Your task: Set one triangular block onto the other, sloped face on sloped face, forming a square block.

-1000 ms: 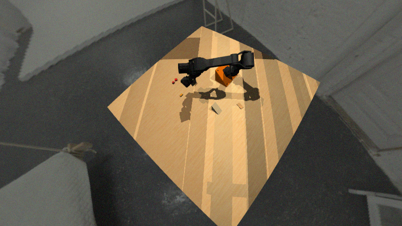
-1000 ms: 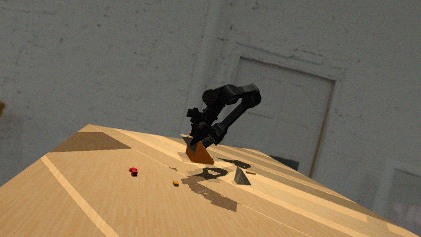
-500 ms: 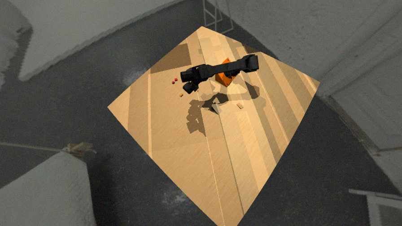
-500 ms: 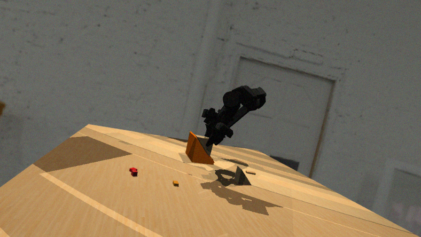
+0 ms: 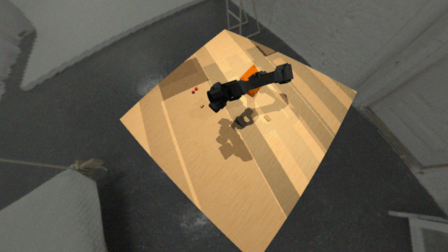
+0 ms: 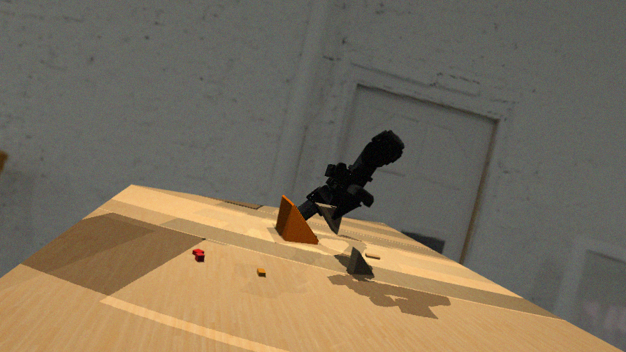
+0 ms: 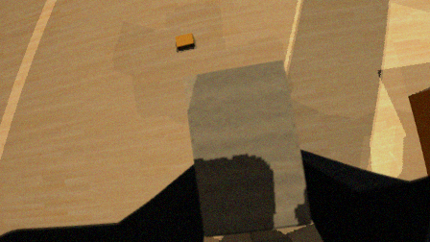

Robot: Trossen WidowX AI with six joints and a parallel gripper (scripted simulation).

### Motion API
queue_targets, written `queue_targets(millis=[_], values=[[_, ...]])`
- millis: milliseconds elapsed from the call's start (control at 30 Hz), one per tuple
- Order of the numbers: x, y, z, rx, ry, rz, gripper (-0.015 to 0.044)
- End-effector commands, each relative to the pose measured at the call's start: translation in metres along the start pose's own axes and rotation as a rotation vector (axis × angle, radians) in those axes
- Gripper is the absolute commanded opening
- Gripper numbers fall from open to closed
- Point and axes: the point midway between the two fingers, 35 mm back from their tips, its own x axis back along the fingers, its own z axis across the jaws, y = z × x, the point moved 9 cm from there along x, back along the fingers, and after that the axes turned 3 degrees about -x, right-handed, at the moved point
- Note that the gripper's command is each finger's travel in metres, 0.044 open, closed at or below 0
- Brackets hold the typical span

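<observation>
My gripper (image 6: 336,211) (image 7: 245,162) is shut on a grey triangular block (image 6: 331,219) (image 7: 242,125), held in the air above the table with a narrow edge pointing down in the exterior view. The wrist view shows one broad face, partly shadowed, between the two black fingers. In the top view the arm hides this block. The other grey triangular block (image 5: 240,121) (image 6: 358,265) stands on the table in the arm's shadow, apart from the held one. In the exterior view it is lower and to the right of the held block. It is not seen in the wrist view.
An orange wedge-shaped mount (image 5: 248,73) (image 6: 298,228) (image 7: 423,125) is at the arm's base. A small orange block (image 5: 202,106) (image 6: 261,272) (image 7: 184,41) and two red cubes (image 5: 196,89) (image 6: 200,258) lie on the table. A flat tan piece (image 5: 267,118) (image 6: 372,255) lies near the standing block.
</observation>
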Motion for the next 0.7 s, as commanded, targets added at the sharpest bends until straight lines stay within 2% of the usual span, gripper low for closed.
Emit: queue_targets(millis=[0,667], values=[[0.009,-0.014,0.003,-0.004,0.008,0.002,0.0],[0.054,-0.097,0.002,-0.009,0.014,0.019,0.0]])
